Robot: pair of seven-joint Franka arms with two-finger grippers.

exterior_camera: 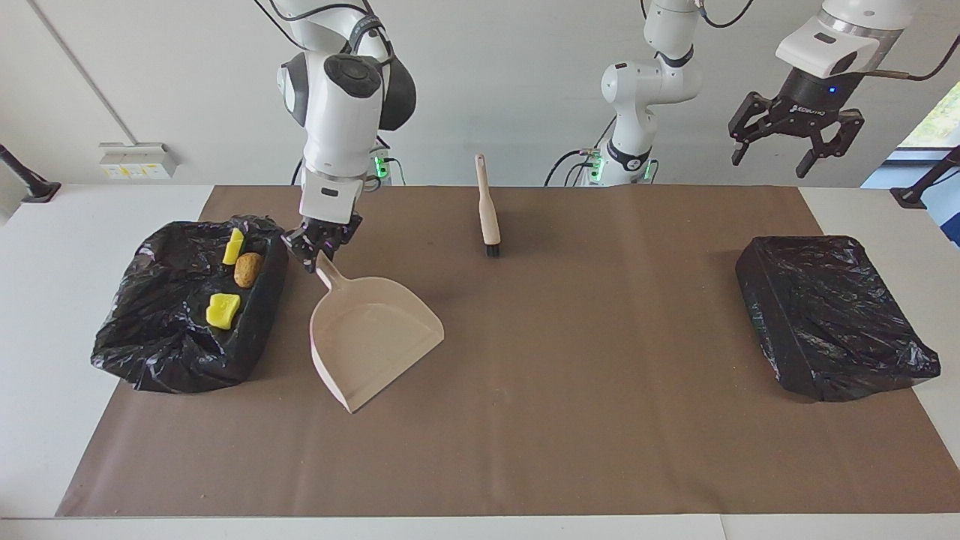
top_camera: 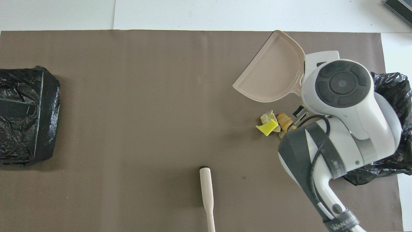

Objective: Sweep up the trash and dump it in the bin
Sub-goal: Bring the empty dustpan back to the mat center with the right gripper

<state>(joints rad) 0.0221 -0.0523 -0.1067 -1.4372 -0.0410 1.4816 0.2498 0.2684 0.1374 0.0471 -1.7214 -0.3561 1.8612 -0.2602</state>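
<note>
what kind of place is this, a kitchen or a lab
Most likely a robotics lab: two arms mounted at a white table under brown paper, with staged trash, a dustpan and bag-lined bins.

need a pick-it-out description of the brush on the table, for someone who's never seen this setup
Start at the brown mat that covers the table, with a black-bagged bin at each end. The brush lies alone on the mat near the edge closest to the robots, about midway between the two bins. It is a slim beige stick with a dark bristle tip, unlike the broad pink dustpan held by the right gripper.
</note>
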